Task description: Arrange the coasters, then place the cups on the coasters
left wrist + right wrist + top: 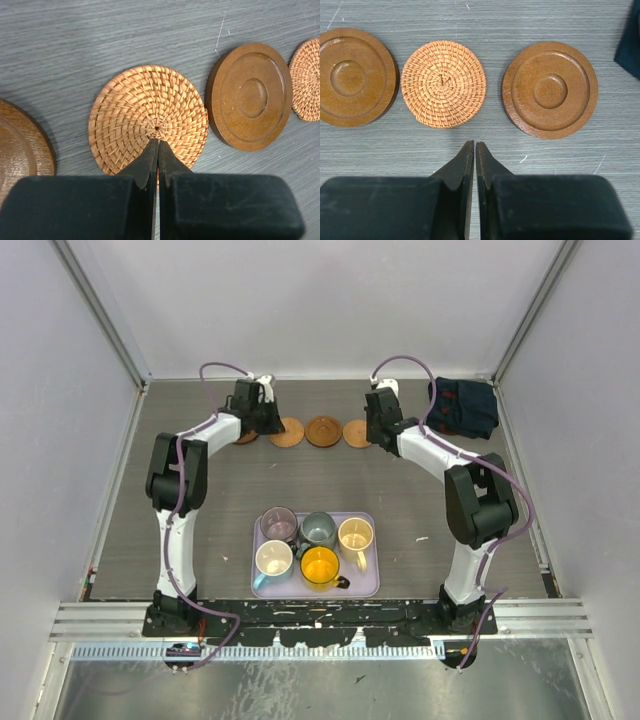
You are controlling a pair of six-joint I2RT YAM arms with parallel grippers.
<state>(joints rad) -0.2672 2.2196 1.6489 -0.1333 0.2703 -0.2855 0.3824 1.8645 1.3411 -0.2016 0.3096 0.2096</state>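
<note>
Several coasters lie in a row at the far side: a dark wooden one (245, 437), a woven one (286, 432), a wooden one (323, 430) and a woven one (357, 433). My left gripper (158, 141) is shut, its tips over the near half of the woven coaster (148, 120); whether they touch it I cannot tell. My right gripper (474, 144) is shut and holds nothing, just short of a woven coaster (443, 84) and a wooden coaster (550, 89). Several cups, among them purple (278, 524), grey-teal (318, 529) and yellow (320, 566), stand on the tray.
The lavender tray (367, 585) sits at the near middle between the arm bases. A dark blue cloth (465, 406) lies at the far right corner, close to the right arm. White walls enclose the table on three sides.
</note>
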